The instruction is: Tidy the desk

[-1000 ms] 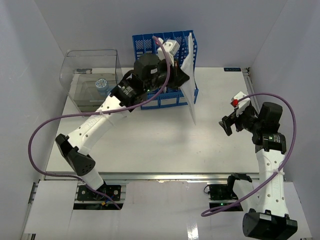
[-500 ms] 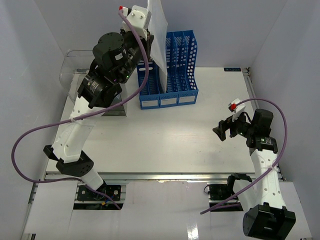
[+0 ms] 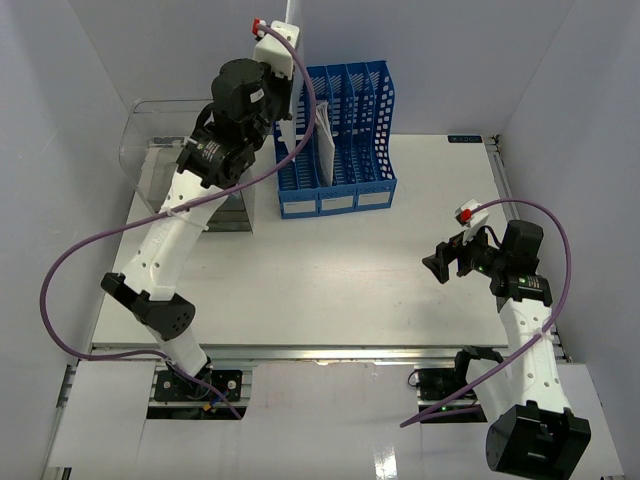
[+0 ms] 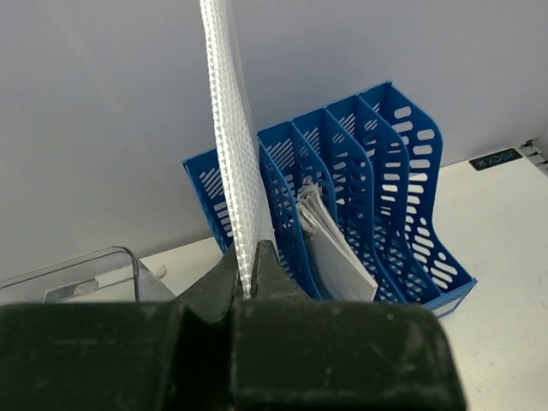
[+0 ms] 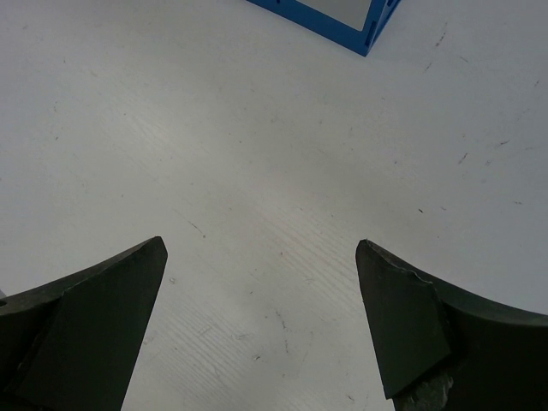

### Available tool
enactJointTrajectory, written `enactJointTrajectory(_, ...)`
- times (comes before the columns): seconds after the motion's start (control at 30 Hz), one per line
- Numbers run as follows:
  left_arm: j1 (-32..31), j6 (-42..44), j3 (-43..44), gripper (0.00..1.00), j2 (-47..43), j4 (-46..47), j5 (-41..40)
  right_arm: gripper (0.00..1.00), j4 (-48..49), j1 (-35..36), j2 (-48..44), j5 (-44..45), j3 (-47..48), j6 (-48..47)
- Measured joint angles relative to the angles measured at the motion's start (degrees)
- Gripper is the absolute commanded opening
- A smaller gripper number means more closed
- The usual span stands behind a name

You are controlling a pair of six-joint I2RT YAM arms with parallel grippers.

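Note:
My left gripper (image 3: 287,100) is raised above the left end of the blue slotted file rack (image 3: 345,140). It is shut on a white mesh sheet (image 4: 229,128), which stands upright and edge-on over the rack's left slots (image 4: 282,197); in the top view it shows as a thin sliver (image 3: 292,12). A bundle of white papers (image 4: 336,250) sits in a middle slot. My right gripper (image 3: 437,262) is open and empty, low over bare white desk (image 3: 320,270) at the right; its jaws (image 5: 261,248) are spread wide.
A clear plastic box (image 3: 180,150) stands at the back left beside the rack and shows in the left wrist view (image 4: 77,278). The rack's near corner (image 5: 360,26) is beyond the right gripper. Metal rails (image 3: 330,352) edge the desk's front.
My left arm swung the mesh sheet from the rack's right side up and left, then turned it edge-on above the left slots. My right gripper shifted slightly left and lower.

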Motion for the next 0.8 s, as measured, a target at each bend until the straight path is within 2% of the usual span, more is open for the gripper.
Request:
enactJointTrajectory(0.47, 0.9, -6.6, -10.9, 0.0, 0.4, 1.5, 4.5, 0.98, 0.0, 0.0, 0.0, -0.1, 0.0, 0.0)
enactJointTrajectory(0.8, 1.1, -7.4, -9.6, 0.0, 5.5, 4.1, 4.7, 0.98, 0.0, 0.0, -0.3, -0.1, -0.1, 0.0)
